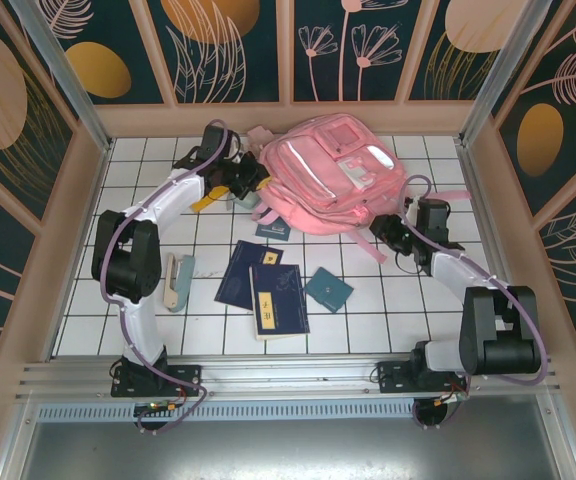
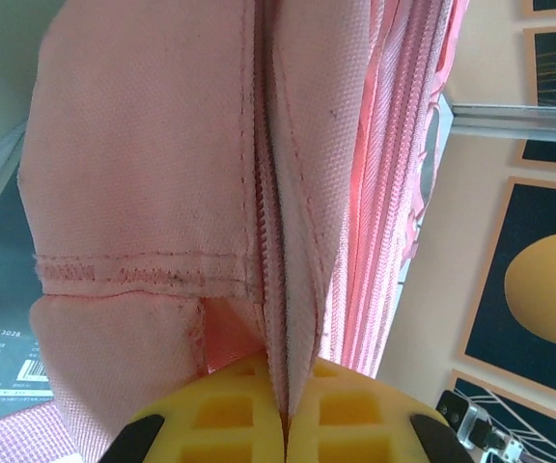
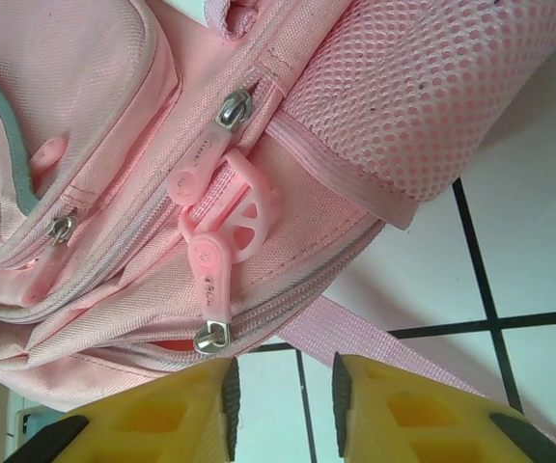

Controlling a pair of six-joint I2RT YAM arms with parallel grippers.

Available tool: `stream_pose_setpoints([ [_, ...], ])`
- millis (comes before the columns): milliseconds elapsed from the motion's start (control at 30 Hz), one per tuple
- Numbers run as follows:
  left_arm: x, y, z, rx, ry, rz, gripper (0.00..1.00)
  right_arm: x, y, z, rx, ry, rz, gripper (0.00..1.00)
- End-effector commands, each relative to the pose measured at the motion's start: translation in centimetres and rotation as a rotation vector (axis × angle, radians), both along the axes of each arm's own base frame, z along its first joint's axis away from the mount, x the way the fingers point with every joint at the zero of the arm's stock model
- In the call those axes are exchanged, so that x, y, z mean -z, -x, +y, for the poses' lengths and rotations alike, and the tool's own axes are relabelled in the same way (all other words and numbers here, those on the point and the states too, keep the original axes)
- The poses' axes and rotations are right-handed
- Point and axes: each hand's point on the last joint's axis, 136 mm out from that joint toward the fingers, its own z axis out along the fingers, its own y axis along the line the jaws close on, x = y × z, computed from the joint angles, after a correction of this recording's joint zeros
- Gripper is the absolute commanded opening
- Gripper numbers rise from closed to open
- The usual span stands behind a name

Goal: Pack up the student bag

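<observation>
Pink and matte, the student bag (image 1: 333,175) lies at the far side of the white-tiled counter (image 1: 378,300). At the bag's left edge, the left claw (image 2: 283,417) is clamped on a fold of its fabric along a zip seam. Just beside the bag's right corner, the right claw (image 3: 286,386) stands narrowly parted and holds nothing, its tips short of the zip pulls (image 3: 215,207). Nearer than the bag lie navy books (image 1: 268,290), a small teal square (image 1: 328,290) and a pale-green pencil case (image 1: 178,280), all unpacked. Judged stage: early. The zips there look closed, and everything has yet to go in.
</observation>
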Motion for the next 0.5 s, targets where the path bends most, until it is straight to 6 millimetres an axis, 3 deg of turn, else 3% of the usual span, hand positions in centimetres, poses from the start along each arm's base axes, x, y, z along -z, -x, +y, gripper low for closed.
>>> stream_pose_setpoints([
  [0, -4.4, -1.2, 0.5, -0.028, 0.038, -0.132, 0.0, -0.3, 0.0, 0.3, 0.001, -0.044, -0.017, 0.33],
  [267, -4.3, -1.2, 0.3, -0.023, 0.042, -0.132, 0.0, 1.1, 0.3, 0.6, 0.004, -0.059, 0.022, 0.44],
  [467, -4.3, -1.0, 0.0, -0.015, 0.045, -0.131, 0.0, 2.1, -0.8, 1.3, 0.0, -0.055, 0.062, 0.45],
])
